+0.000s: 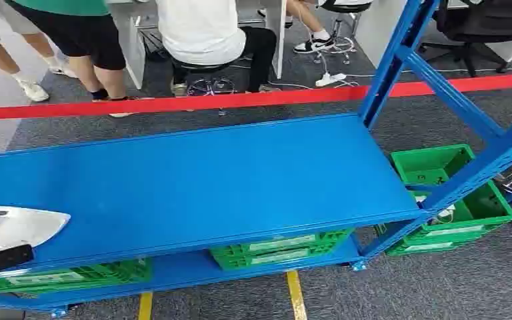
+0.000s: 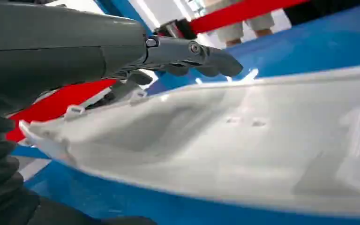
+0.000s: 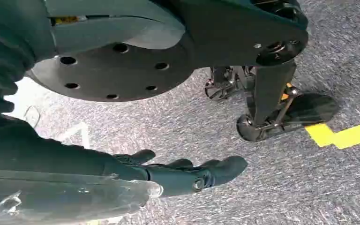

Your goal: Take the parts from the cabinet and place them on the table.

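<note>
1. The white part [image 1: 20,227] lies at the lower left of the frame, on the blue shelf [image 1: 207,173], and the left hand [image 2: 187,54] grasps it.
2. The right hand [image 3: 192,173] hangs over the carpet, released, fingers loosely extended.
3. Green bins [image 1: 280,247] sit below the shelf; a red barrier tape [image 1: 240,100] runs behind it.

Red barrier tape [image 1: 253,100] stretched left to right just beyond the far edge of the shelf. Past it, grey carpet [image 1: 347,70]. Far left: a person standing in black shorts [image 1: 80,33] and white sneakers. Centre far: a person in a white shirt [image 1: 200,27] seated on a wheeled stool [image 1: 210,83]. Far right: a black office chair [image 1: 470,27]. A white power strip [image 1: 330,79] lies on the carpet near the centre right. Near floor: two yellow tape strips [image 1: 295,293], running toward the camera. Right wrist view: grey carpet, yellow floor tape [image 3: 344,136].
</note>
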`<action>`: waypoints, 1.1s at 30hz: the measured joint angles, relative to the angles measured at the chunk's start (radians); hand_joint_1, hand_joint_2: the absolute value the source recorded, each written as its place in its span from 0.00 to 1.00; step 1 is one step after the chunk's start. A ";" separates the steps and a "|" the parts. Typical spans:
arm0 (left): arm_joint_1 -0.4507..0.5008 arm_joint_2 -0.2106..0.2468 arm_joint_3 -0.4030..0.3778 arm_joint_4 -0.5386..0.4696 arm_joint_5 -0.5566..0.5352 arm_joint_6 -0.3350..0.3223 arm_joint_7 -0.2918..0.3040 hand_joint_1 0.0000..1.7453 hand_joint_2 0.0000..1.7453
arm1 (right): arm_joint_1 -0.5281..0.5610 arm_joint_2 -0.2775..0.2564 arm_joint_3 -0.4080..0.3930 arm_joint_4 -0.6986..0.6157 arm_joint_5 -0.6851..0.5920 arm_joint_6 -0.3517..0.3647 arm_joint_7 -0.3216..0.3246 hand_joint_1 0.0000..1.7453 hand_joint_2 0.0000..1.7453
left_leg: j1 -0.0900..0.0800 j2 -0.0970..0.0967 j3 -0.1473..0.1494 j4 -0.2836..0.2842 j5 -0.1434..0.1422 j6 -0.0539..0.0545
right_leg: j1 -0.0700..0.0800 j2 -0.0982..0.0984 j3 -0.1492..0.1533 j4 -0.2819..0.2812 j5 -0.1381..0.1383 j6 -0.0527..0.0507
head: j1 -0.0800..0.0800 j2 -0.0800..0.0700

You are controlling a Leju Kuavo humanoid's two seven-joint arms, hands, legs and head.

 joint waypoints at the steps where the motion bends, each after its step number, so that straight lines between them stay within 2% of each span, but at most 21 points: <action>1: -0.003 0.000 -0.005 0.005 0.010 -0.009 -0.001 0.00 1.00 | 0.000 0.000 0.000 0.000 0.001 0.000 0.000 0.00 1.00 | 0.000 0.000 0.000 0.000 0.000 0.000 | 0.000 0.000 0.000 0.000 0.000 0.000 | 0.000 0.000; 3: -0.010 0.000 -0.014 0.010 0.019 -0.013 -0.004 0.00 1.00 | -0.001 0.000 0.000 0.000 0.002 0.000 -0.001 0.00 1.00 | 0.000 0.000 0.000 0.000 0.000 0.000 | 0.000 0.000 0.000 0.000 0.000 0.000 | 0.000 0.000; 4: -0.013 0.001 -0.018 0.012 0.022 -0.016 -0.004 0.98 1.00 | -0.001 0.000 0.000 0.000 0.002 0.000 -0.001 0.00 1.00 | 0.000 0.000 0.000 0.000 0.000 0.000 | 0.000 0.000 0.000 0.000 0.000 0.000 | 0.000 0.000; 12: -0.033 0.000 -0.053 0.029 0.037 -0.011 -0.020 1.00 1.00 | -0.001 0.000 0.000 0.000 0.006 0.009 0.003 0.00 1.00 | 0.000 0.000 0.001 0.000 0.000 0.000 | 0.000 0.000 0.000 0.000 0.000 0.000 | 0.000 0.000; 19: -0.052 -0.018 -0.073 0.036 0.013 0.045 -0.025 1.00 1.00 | -0.002 0.000 0.000 0.000 0.009 0.015 0.012 0.00 1.00 | 0.000 0.000 0.001 0.000 0.000 0.000 | 0.000 0.000 0.001 0.000 0.000 0.000 | 0.000 0.000; 21: -0.059 -0.032 -0.074 0.039 -0.016 0.093 -0.047 1.00 1.00 | -0.002 0.000 0.000 0.000 0.009 0.014 0.013 0.00 1.00 | 0.000 0.000 0.001 0.000 0.000 0.000 | 0.000 0.000 0.001 0.000 0.000 0.000 | 0.000 0.000; 26: -0.091 -0.139 -0.058 0.053 -0.092 0.231 -0.114 1.00 1.00 | -0.002 0.000 -0.001 0.000 0.010 0.009 0.013 0.00 1.00 | -0.002 0.000 0.001 0.000 0.000 0.000 | -0.002 -0.001 0.001 0.000 0.000 0.000 | 0.000 0.000; 33: -0.092 -0.147 -0.056 0.054 -0.098 0.247 -0.122 1.00 1.00 | -0.002 0.000 -0.001 0.000 0.010 0.008 0.013 0.00 1.00 | -0.002 0.000 0.001 0.000 0.000 0.000 | -0.002 -0.001 0.001 0.000 0.000 0.000 | 0.000 0.000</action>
